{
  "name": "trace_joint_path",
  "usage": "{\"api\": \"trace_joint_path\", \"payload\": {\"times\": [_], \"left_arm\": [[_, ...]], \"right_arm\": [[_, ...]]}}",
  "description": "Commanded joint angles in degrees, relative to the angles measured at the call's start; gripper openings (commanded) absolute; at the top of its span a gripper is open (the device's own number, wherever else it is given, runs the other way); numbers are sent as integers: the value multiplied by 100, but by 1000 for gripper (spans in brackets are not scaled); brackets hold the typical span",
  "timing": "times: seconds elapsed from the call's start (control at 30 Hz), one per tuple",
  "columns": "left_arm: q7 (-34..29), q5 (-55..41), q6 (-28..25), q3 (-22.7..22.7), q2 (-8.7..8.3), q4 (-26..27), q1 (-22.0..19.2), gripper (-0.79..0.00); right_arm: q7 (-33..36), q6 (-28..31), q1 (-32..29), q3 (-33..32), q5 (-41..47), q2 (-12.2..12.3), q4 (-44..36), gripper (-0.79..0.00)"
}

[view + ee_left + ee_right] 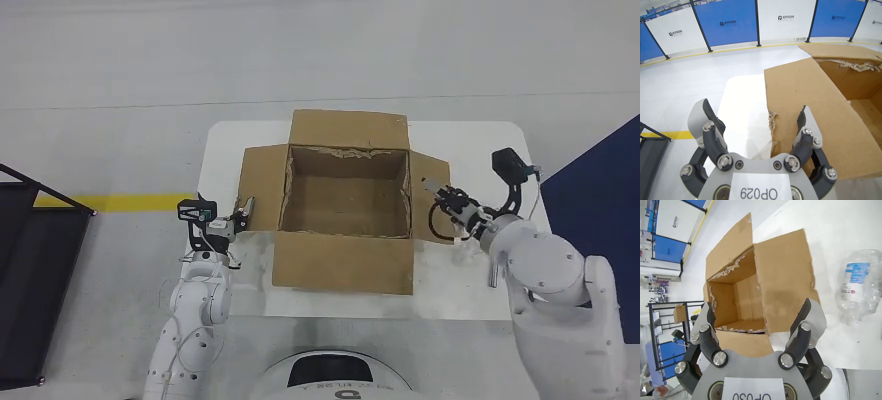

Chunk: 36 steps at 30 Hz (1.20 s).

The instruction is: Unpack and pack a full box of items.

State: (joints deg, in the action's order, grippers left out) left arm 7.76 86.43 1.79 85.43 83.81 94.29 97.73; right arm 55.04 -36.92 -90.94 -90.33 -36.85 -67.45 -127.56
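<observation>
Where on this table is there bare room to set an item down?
Free: the table left of the left flap, and the cardboard box, its floor bare. Crowded: around the right flap, with the right gripper and a clear plastic bottle.

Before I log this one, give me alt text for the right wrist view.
An open, empty box stands on a white table, flaps spread. The open right gripper hangs above one side flap; a clear bottle lies on the table nearby.
</observation>
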Motion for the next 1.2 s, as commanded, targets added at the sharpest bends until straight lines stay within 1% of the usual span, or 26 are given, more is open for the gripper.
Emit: {"api": "trace_joint_path", "payload": {"times": [0.0, 0.1, 0.17, 0.23, 0.33, 0.43, 0.63, 0.83, 0.9, 1.0, 1.03, 1.1, 1.17], "left_arm": [[0, 0, 0, 0, 0, 0, 0, 0], [0, 0, 0, 0, 0, 0, 0, 0], [0, 0, 0, 0, 0, 0, 0, 0], [0, 0, 0, 0, 0, 0, 0, 0], [0, 0, 0, 0, 0, 0, 0, 0], [0, 0, 0, 0, 0, 0, 0, 0], [0, 0, 0, 0, 0, 0, 0, 0], [0, 0, 0, 0, 0, 0, 0, 0], [0, 0, 0, 0, 0, 0, 0, 0], [0, 0, 0, 0, 0, 0, 0, 0], [0, 0, 0, 0, 0, 0, 0, 0], [0, 0, 0, 0, 0, 0, 0, 0], [0, 0, 0, 0, 0, 0, 0, 0]], "right_arm": [[122, -101, 496, 541, -234, -8, 367, 0], [241, -395, 1248, 1204, -603, -45, 1068, 0], [418, -742, 1719, 1671, -921, -83, 1598, 0], [498, -735, 2122, 2100, -1041, -130, 2045, 0], [544, -689, 2490, 2584, -953, -208, 2375, 0], [522, -711, 2615, 2880, -891, -253, 2401, 0], [361, -873, 2527, 3080, -864, -259, 2242, 0], [529, -705, 2189, 2900, -609, -165, 1781, 0], [477, -756, 2036, 2748, -678, -122, 1484, 0], [205, -1016, 1667, 2387, -876, -62, 766, 0], [77, -1004, 1541, 2251, -921, -45, 510, 0], [-145, -622, 1296, 1987, -753, -19, 93, 0], [-205, -28, 1137, 1767, -448, 5, -13, 0]]}}
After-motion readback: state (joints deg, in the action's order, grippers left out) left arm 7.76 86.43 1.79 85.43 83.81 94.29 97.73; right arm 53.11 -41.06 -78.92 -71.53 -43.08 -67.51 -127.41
